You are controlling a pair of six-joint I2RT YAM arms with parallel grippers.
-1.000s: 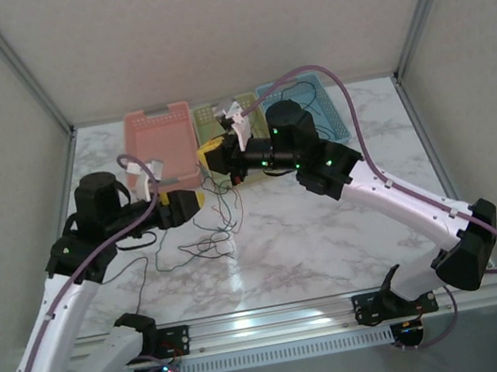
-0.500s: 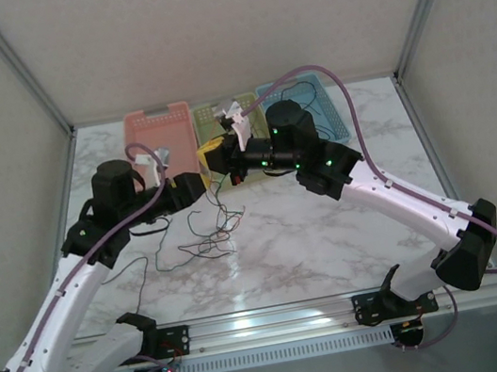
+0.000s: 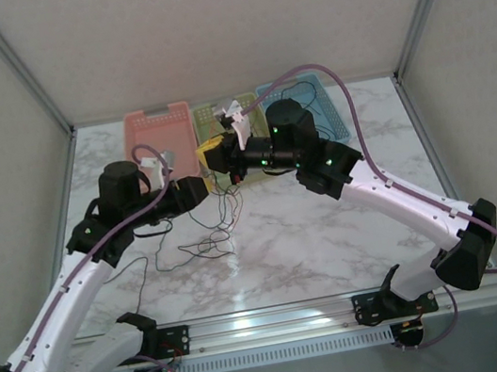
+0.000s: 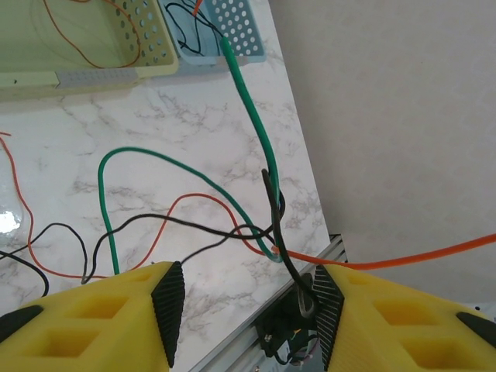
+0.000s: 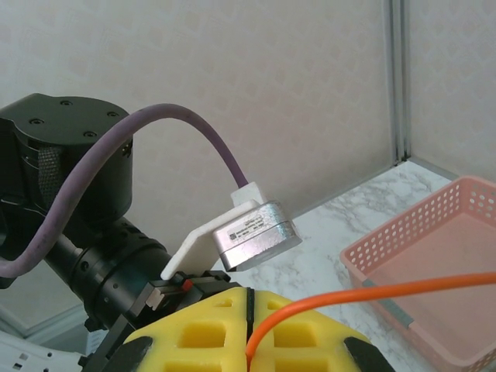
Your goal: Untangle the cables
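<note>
Orange thin wire (image 5: 372, 291) is pinched in the closed right tool (image 5: 248, 306) just beside the pink perforated plastic basket (image 3: 163, 131). Tangled cables (image 3: 209, 243) are spread on the marble desk (image 3: 323, 231) near it. Left tool (image 4: 246, 306) is part-open around a black wire (image 4: 283, 248). Separating step judged underway; closing and pulling away needed next.

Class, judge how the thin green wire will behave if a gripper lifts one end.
Probably floppy: the thin green wire lies in loose curves. Likely very light, being so thin. It may drag the thin black wire and thin orange wire crossing it.
</note>
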